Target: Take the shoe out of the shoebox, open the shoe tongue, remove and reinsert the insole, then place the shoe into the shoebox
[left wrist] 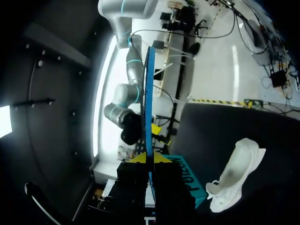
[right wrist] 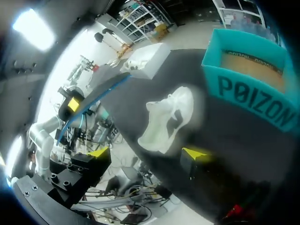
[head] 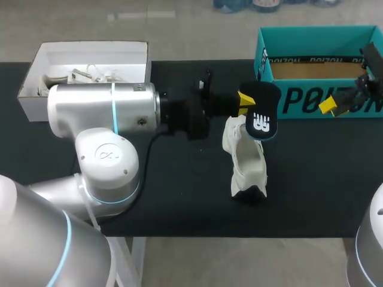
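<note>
The white fabric shoe [head: 245,160] lies on the black surface [head: 179,197], just beneath the left end effector [head: 246,103]. Its upper looks soft and crumpled, and its dark opening shows in the right wrist view. The thin flat insole [head: 263,115], black with a blue edge and a white logo, is out of the shoe. The left end effector is clenched on it, one yellow tip pressed against each face. In the left wrist view it shows edge-on as a narrow blue line running straight ahead from between the fingers. From above, its near end overlaps the far end of the shoe; whether the two touch cannot be told.

The left arm comes in from the left with its forearm level above the surface, the wrist pointing toward the open teal cardboard shoebox [head: 299,36], whose brown floor shows. The right end effector [right wrist: 147,153] hangs by the shoebox's front wall with its fingers spread apart and nothing between them. The shoe lies ahead of it, well apart. Behind the left arm sits a white cardboard box [head: 96,57].
</note>
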You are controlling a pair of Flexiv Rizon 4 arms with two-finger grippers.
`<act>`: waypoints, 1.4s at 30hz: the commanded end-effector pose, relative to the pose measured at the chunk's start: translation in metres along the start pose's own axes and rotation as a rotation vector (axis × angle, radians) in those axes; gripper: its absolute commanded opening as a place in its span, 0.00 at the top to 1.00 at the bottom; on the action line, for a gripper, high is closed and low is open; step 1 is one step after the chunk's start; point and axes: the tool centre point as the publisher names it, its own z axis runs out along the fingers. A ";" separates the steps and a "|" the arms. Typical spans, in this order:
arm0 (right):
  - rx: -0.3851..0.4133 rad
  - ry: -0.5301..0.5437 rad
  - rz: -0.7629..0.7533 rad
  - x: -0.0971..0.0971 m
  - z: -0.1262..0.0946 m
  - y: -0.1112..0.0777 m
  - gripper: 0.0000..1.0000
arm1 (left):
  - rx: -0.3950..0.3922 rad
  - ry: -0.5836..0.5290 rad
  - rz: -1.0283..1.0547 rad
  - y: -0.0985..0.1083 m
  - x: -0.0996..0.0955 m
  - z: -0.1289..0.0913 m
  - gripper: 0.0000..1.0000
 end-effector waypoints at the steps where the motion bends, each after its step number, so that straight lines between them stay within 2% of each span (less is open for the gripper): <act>1: -0.003 -0.019 0.002 0.007 -0.002 -0.018 0.00 | -0.004 -0.003 0.000 0.000 0.002 0.002 1.00; 7: -0.003 -0.019 0.002 0.007 -0.002 -0.018 0.00 | -0.023 0.048 -0.019 -0.003 0.005 0.001 1.00; 23: -0.009 -0.029 -0.018 0.009 -0.003 -0.020 0.00 | -0.023 0.048 -0.019 -0.003 0.005 0.001 1.00; 29: -0.042 -0.089 -0.103 0.015 -0.005 -0.037 0.00 | -0.023 0.048 -0.019 -0.003 0.005 0.001 1.00; 37: -0.094 -0.118 -0.190 0.022 0.001 -0.066 0.00 | -0.023 0.048 -0.019 -0.003 0.005 0.001 1.00; 42: -0.100 -0.244 -0.242 0.036 -0.004 -0.077 0.00 | -0.023 0.048 -0.019 -0.003 0.005 0.001 1.00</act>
